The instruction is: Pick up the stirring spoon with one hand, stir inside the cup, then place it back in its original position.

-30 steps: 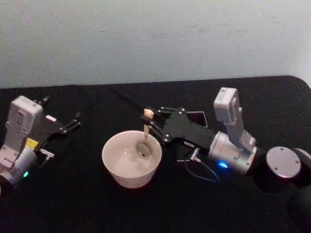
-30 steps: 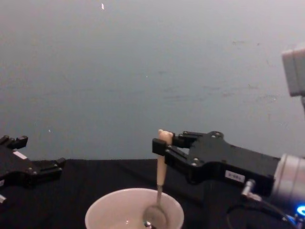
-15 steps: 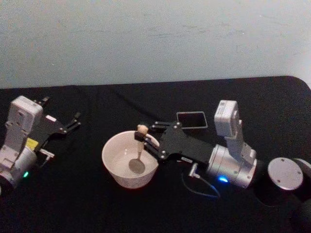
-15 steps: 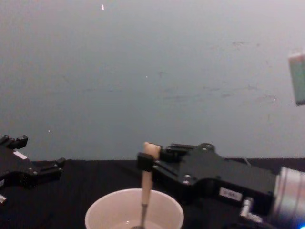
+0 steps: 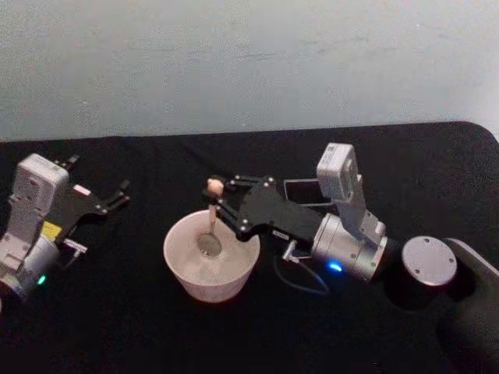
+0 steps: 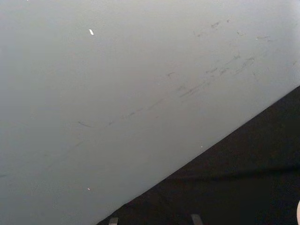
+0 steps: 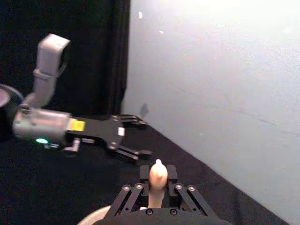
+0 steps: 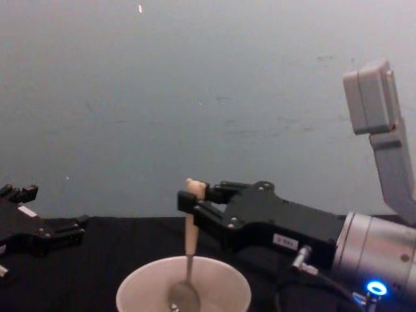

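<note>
One stirring spoon (image 8: 190, 242) (bowl in cup (image 5: 210, 285)), pinched by right end effector (image 8: 189, 204).

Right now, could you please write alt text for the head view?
The right tool grips the stirring spoon by its beige handle, its metal bowl down inside the cream cup on a black table. The left tool is open at the far left; a dark holder sits behind the right tool.

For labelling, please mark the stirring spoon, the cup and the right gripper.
stirring spoon (image 8: 190, 239): chest view, beige handle.
cup (image 5: 204, 285): head view, outer wall.
right gripper (image 8: 189, 202): chest view, between fingertips.
</note>
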`<move>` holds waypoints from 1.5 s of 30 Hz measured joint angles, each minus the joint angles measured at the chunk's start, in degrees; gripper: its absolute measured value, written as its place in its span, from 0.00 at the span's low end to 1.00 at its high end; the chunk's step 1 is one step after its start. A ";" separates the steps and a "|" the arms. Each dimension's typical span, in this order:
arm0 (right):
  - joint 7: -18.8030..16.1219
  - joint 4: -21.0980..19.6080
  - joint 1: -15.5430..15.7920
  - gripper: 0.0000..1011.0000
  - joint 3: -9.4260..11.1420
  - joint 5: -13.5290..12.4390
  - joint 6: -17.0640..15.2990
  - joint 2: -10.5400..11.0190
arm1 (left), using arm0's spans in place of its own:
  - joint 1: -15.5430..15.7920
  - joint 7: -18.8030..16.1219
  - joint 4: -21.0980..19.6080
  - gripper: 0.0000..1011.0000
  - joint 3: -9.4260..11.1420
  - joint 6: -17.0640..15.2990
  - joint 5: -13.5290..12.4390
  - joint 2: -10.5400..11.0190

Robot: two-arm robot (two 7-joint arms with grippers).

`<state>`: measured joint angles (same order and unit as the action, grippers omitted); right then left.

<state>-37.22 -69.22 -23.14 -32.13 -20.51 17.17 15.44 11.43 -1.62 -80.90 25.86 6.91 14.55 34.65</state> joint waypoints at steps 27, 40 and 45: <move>-1.71 -9.79 2.71 0.21 4.48 -4.07 1.73 3.86 | 0.00 0.00 0.00 0.99 0.00 0.00 0.00 0.00; -1.11 -16.21 5.10 0.21 9.35 -7.14 4.16 7.91 | 0.00 0.00 0.00 0.99 0.00 0.00 0.00 0.00; -0.49 -17.85 6.55 0.21 11.42 -7.60 4.67 9.68 | 0.00 0.00 0.00 0.99 0.00 0.00 0.00 0.00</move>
<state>-37.71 -87.07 -16.59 -20.71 -28.10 21.84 25.12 11.43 -1.62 -80.90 25.86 6.91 14.55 34.65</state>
